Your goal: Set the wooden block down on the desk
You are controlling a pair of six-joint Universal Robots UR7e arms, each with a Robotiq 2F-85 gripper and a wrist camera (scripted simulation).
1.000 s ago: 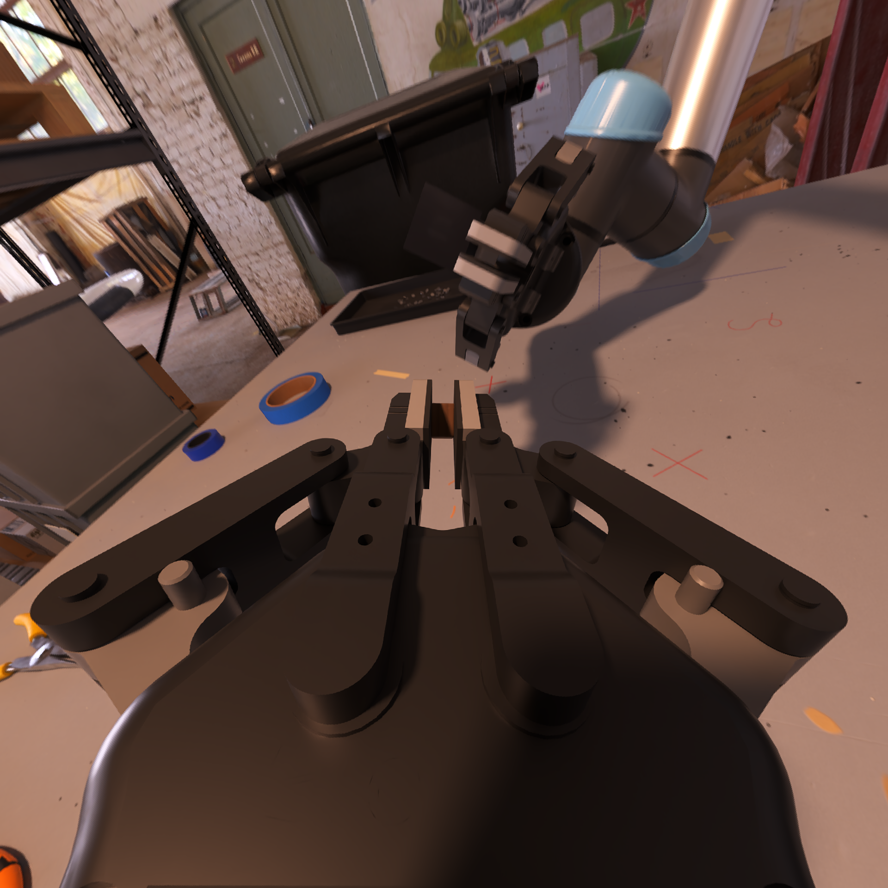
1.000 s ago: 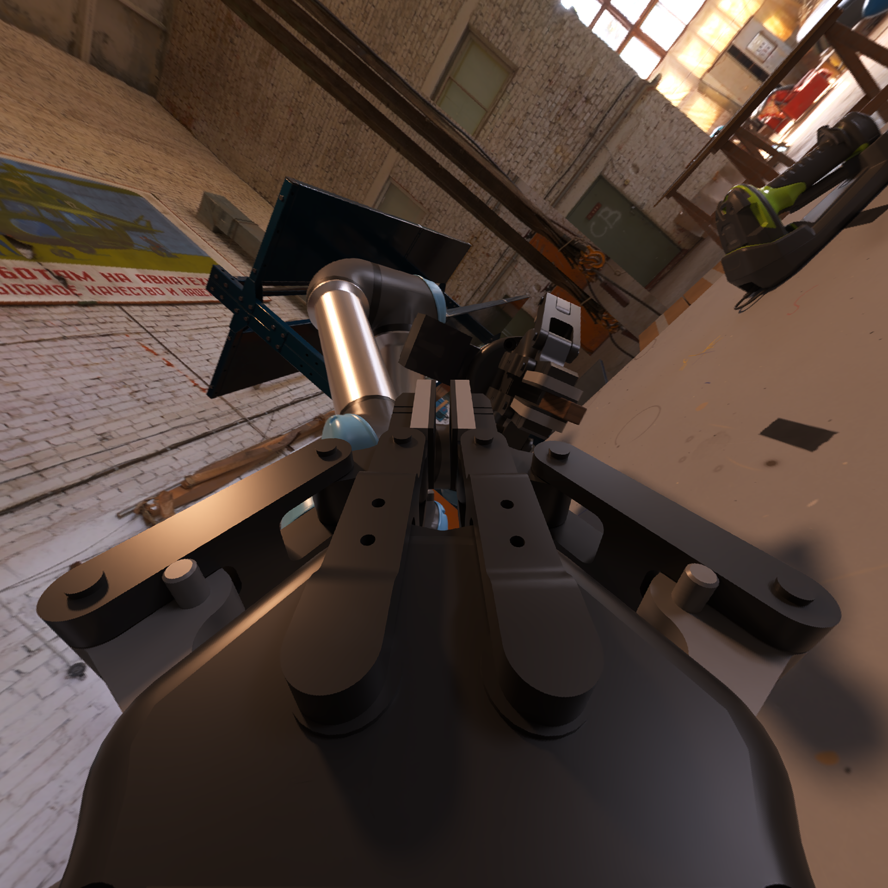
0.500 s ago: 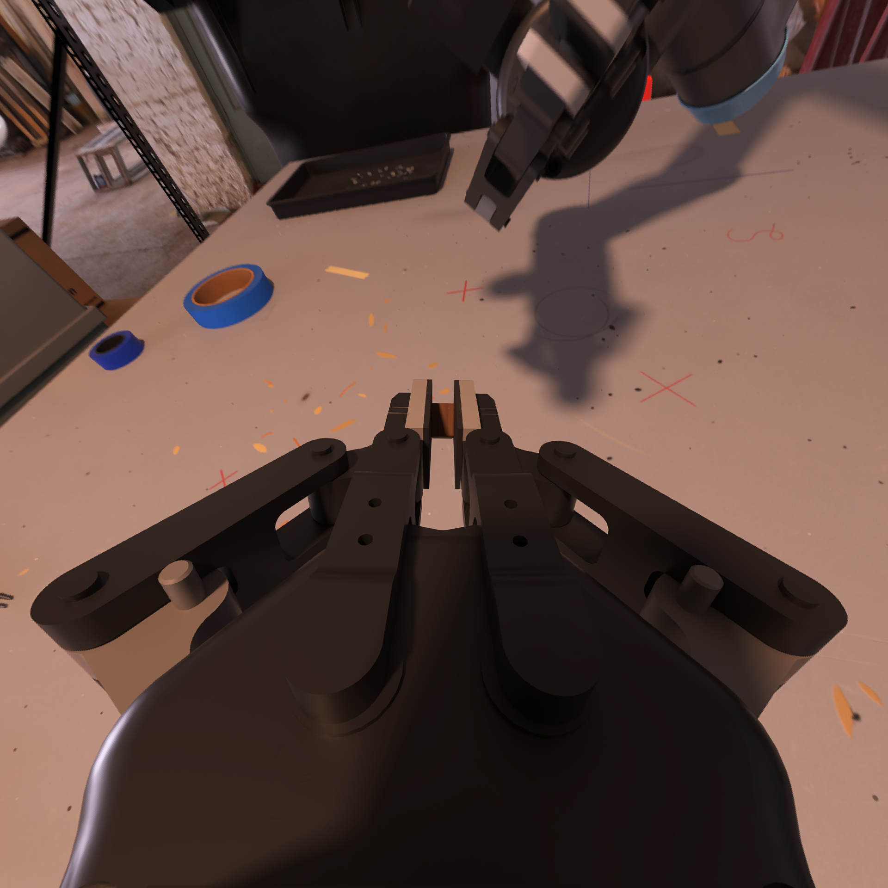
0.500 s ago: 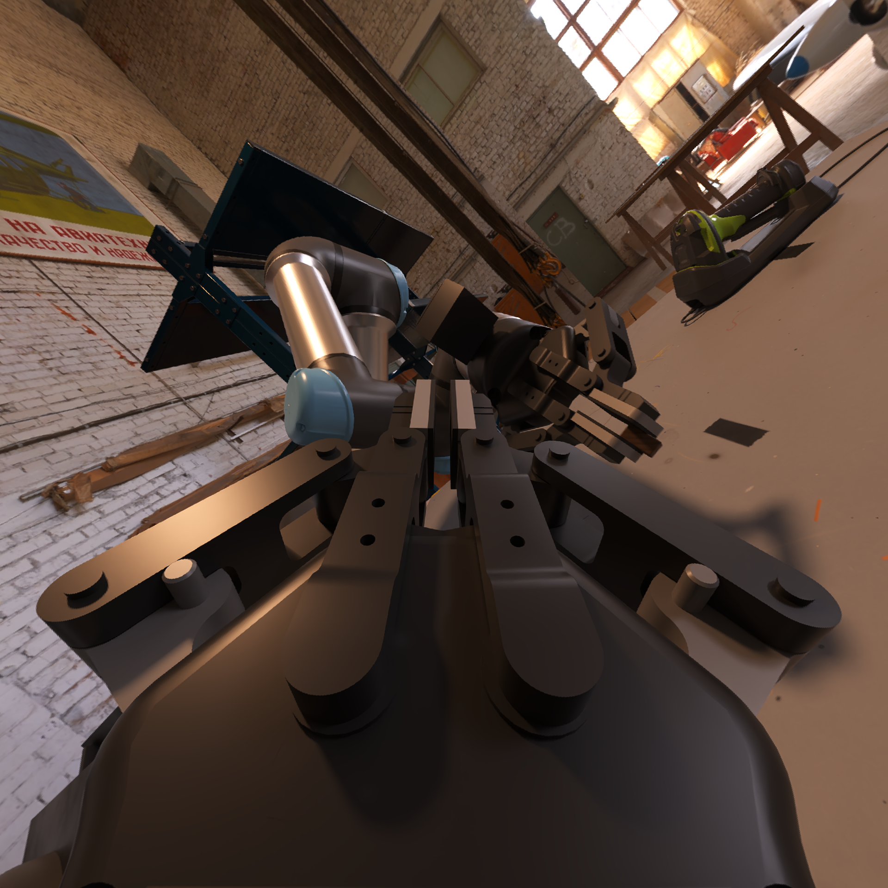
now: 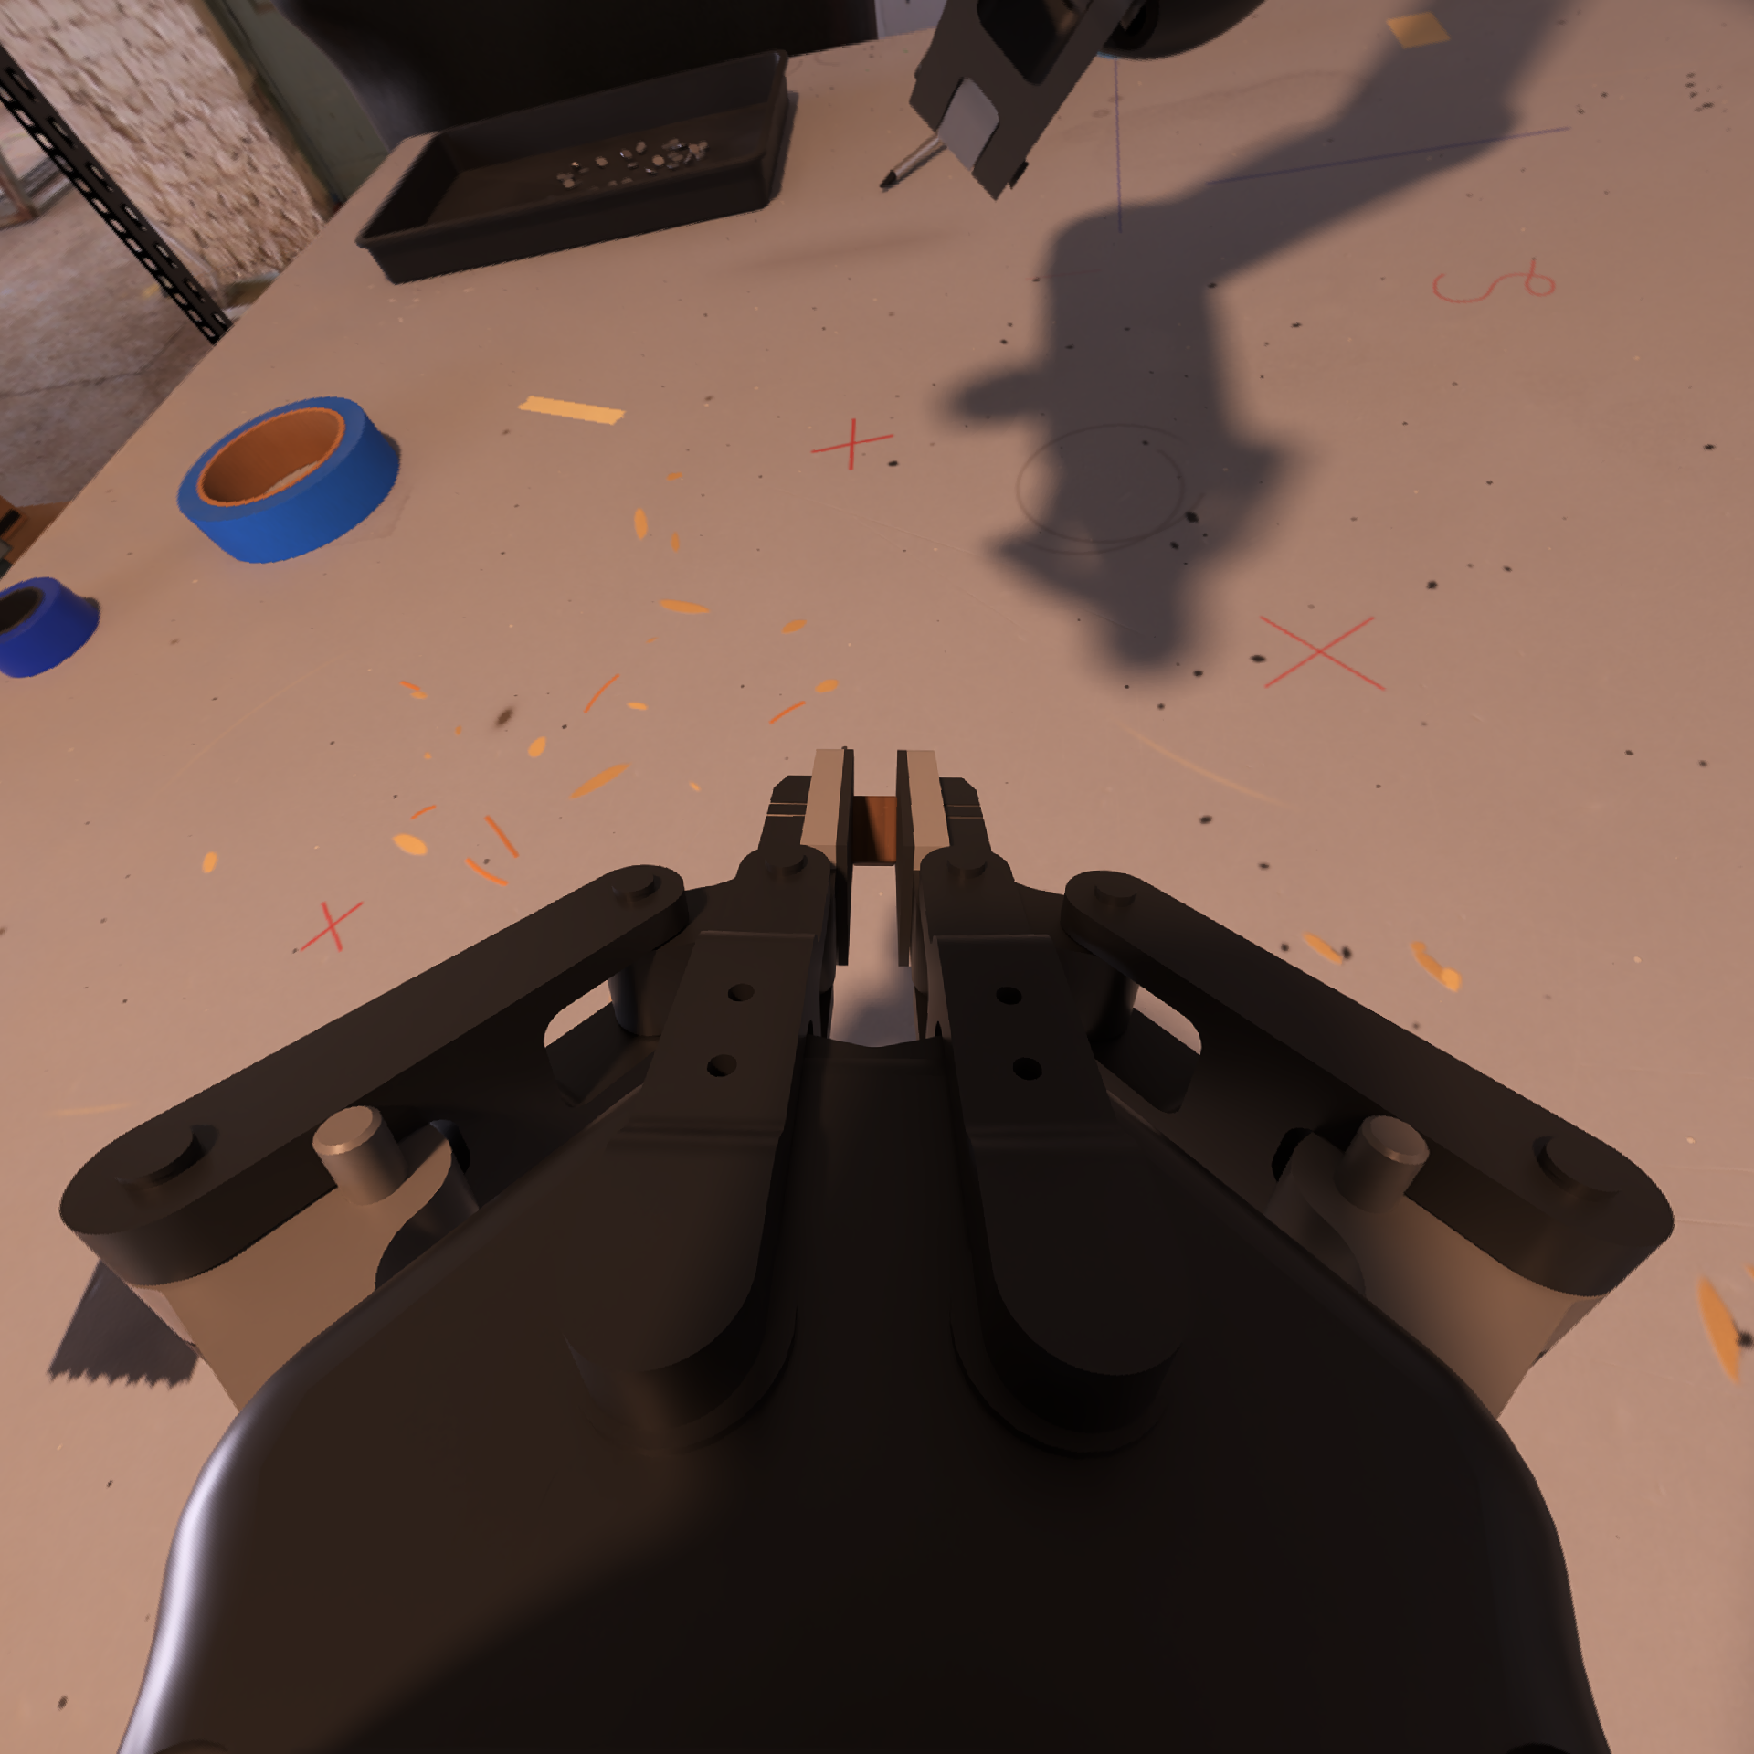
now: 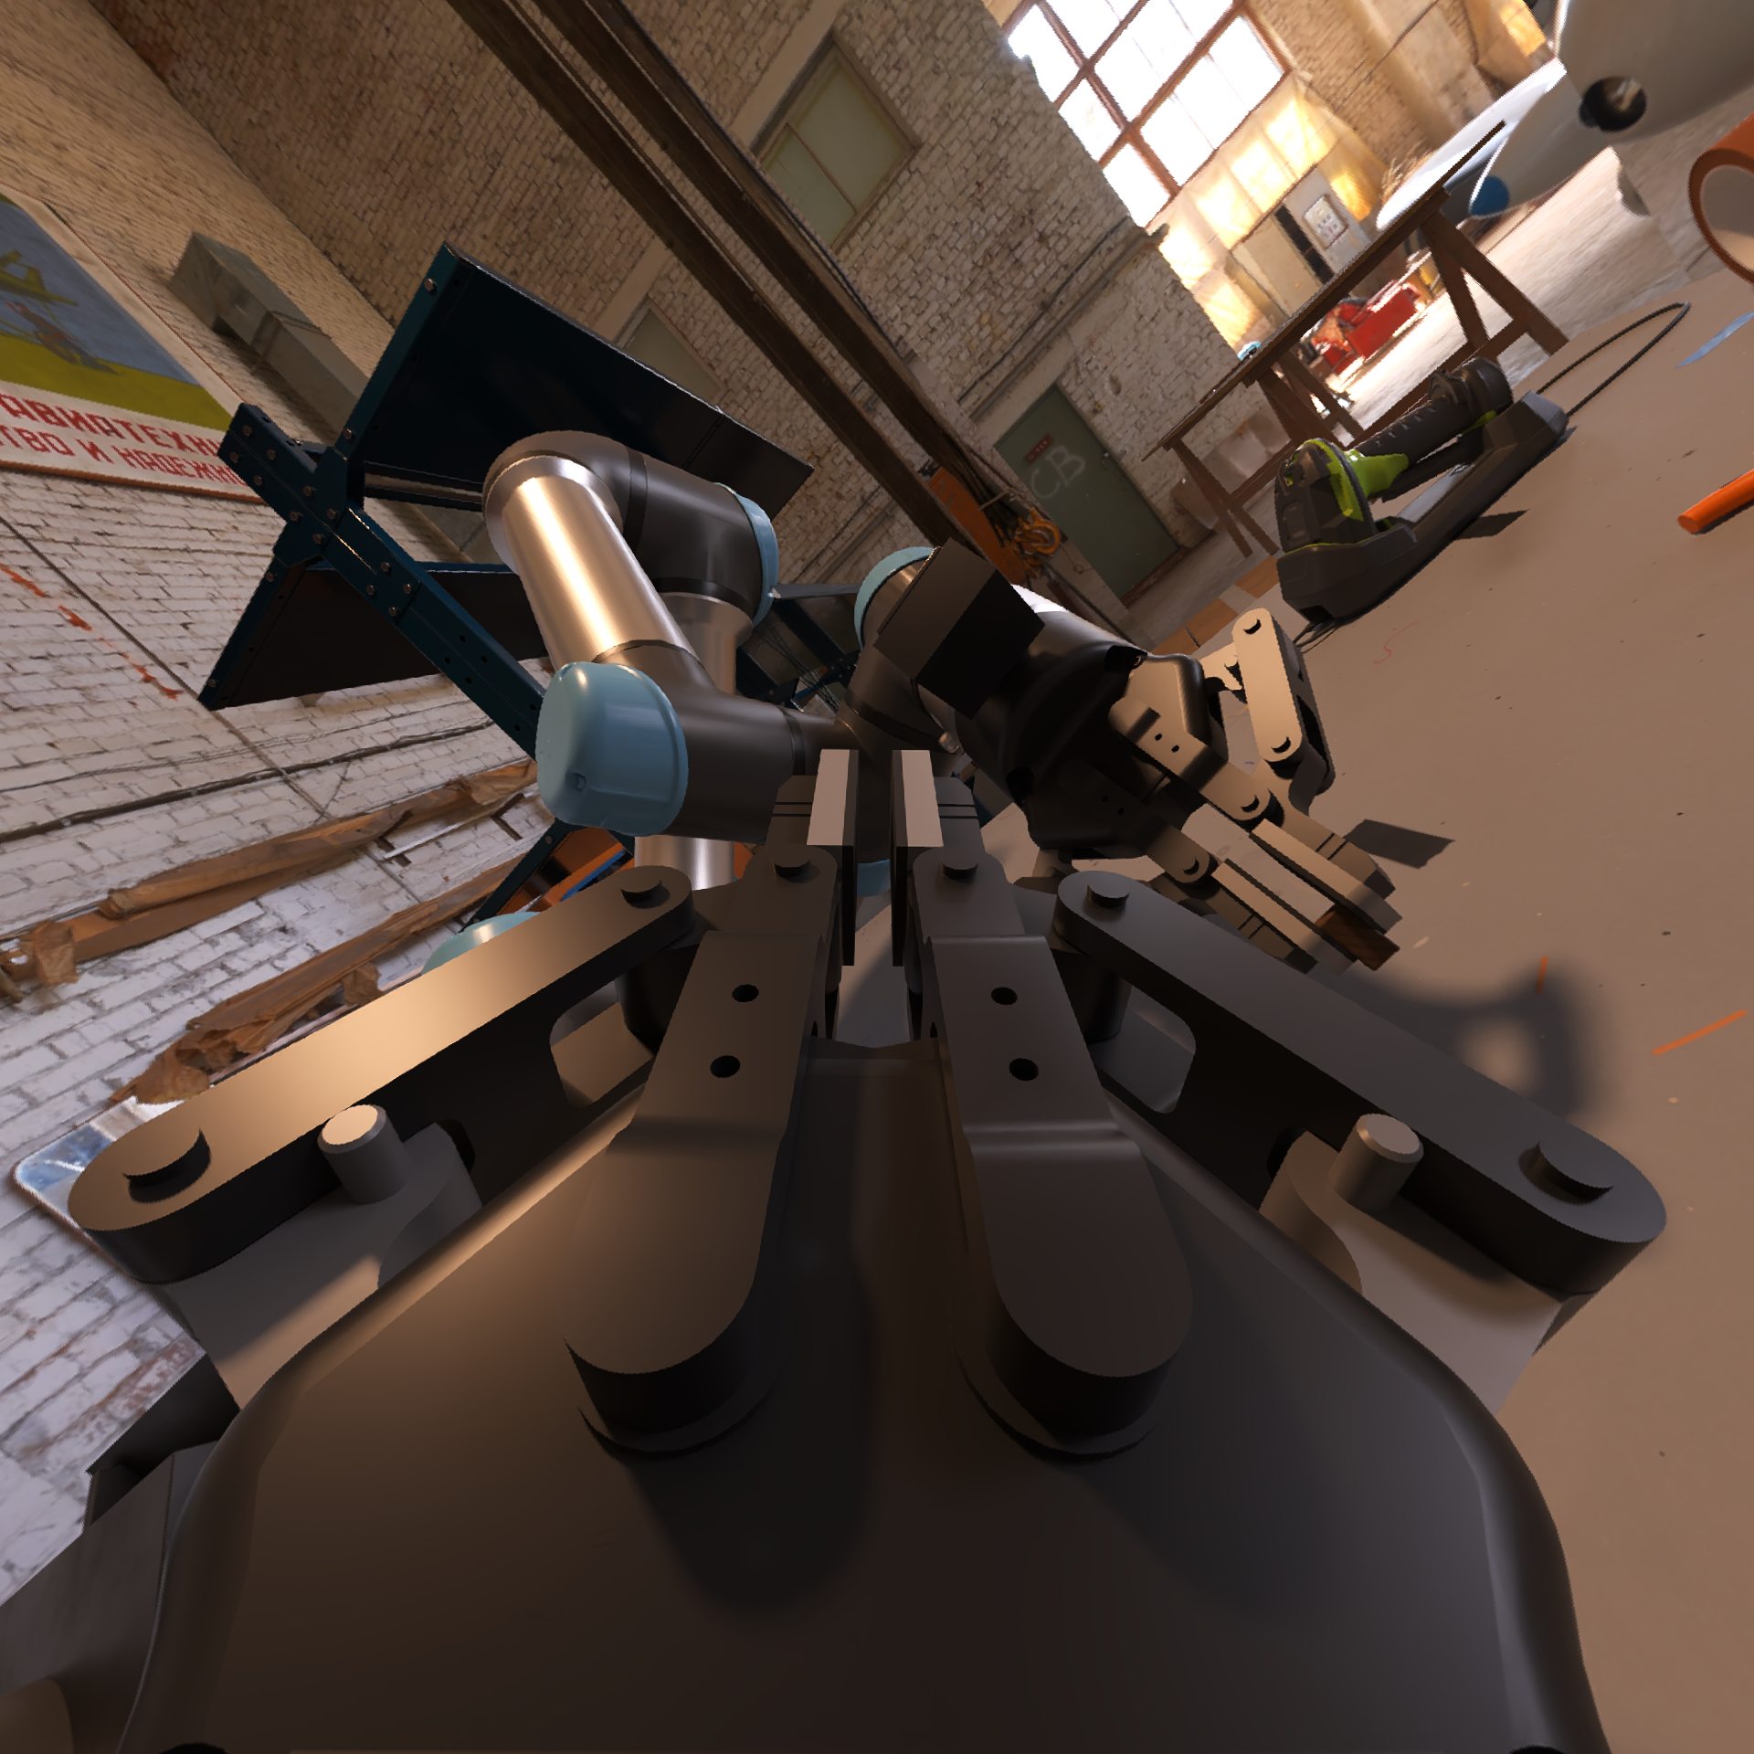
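My left gripper (image 5: 874, 764) is shut on a small brown wooden block (image 5: 874, 829) held between its pale pads, pointing down at the tan desk (image 5: 949, 617). In the right wrist view the left gripper (image 6: 1352, 925) is low over the desk with the block (image 6: 1371, 942) at its tips; whether the block touches the desk cannot be told. My right gripper (image 6: 874, 797) has its fingers close together with nothing between them. It also shows at the top of the left wrist view (image 5: 987, 123), raised above the desk.
A large blue tape roll (image 5: 285, 479) and a small one (image 5: 43, 626) lie at the left. A black tray (image 5: 588, 171) and a pencil (image 5: 911, 161) lie at the back. A green-black power tool (image 6: 1405, 484) lies far off on the desk.
My left gripper has tilted down and moved lower toward the desk, still holding the block. The right gripper now shows higher in the left wrist view.
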